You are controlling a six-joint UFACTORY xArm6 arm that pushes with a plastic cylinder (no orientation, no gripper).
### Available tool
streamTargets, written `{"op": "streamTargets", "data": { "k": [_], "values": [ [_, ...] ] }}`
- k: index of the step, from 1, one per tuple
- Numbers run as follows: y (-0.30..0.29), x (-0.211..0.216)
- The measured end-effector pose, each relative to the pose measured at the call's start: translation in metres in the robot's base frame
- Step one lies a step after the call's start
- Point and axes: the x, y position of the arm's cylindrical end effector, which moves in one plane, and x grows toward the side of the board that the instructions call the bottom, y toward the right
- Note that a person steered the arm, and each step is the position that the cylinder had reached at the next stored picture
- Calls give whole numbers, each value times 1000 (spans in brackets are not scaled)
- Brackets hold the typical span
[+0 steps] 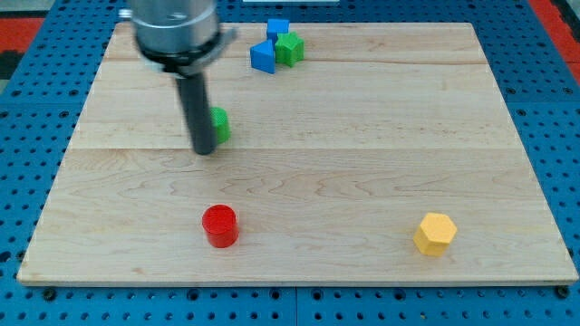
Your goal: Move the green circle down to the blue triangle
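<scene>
1. End effector: no jaws, just a dark rod; my tip [205, 150] rested on the counter [362, 163], touching the left side of the green circle [219, 124], which it partly hid.
2. At the far edge sat a blue cube [277, 28], a green block [290, 48] and a blue block [263, 57], clustered and touching; which one was the triangle, I could not tell.
3. Open wood stretched across the centre and right.
4. Near the front edge stood a red cylinder [219, 225] and a yellow hexagon [435, 234], well apart.
5. No writing was legible.
</scene>
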Motion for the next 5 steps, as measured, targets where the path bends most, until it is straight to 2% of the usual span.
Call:
{"op": "streamTargets", "data": {
  "k": [1, 2, 3, 4, 5],
  "values": [
    [-5, -48],
    [36, -41],
    [25, 12],
    [56, 3],
    [57, -57]
  ]
}}
